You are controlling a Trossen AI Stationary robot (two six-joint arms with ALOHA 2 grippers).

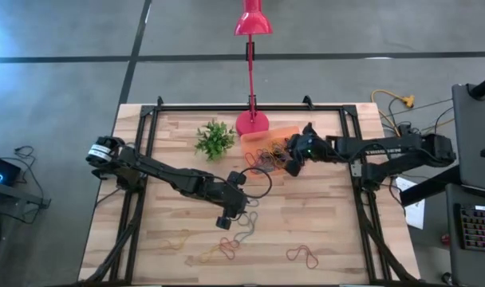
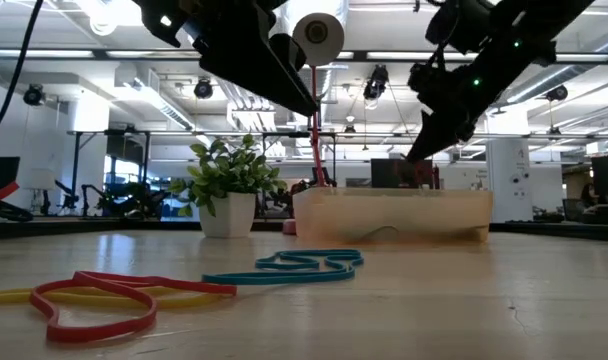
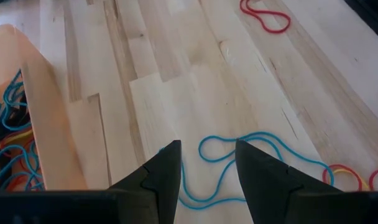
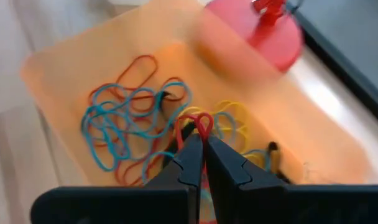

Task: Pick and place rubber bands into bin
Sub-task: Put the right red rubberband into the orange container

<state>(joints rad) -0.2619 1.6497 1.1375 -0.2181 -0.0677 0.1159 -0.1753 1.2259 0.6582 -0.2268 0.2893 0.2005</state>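
- My right end effector hangs over the orange bin, its two fingers pressed together on one red rubber band.
- The bin sits at the far side of the table, touching the pink lamp base, with one small green plant just beside that base.
- Inside the bin lies a tangle of rubber bands: several blue, a few red or orange, at least one yellow; I cannot count them exactly.
- My left end effector hovers near the middle of the table, fingers apart and gripping nothing, over one long blue band.
- Loose bands on the table, counted in the high view: one red near the front right, a red-and-yellow cluster, and one yellow to the left.
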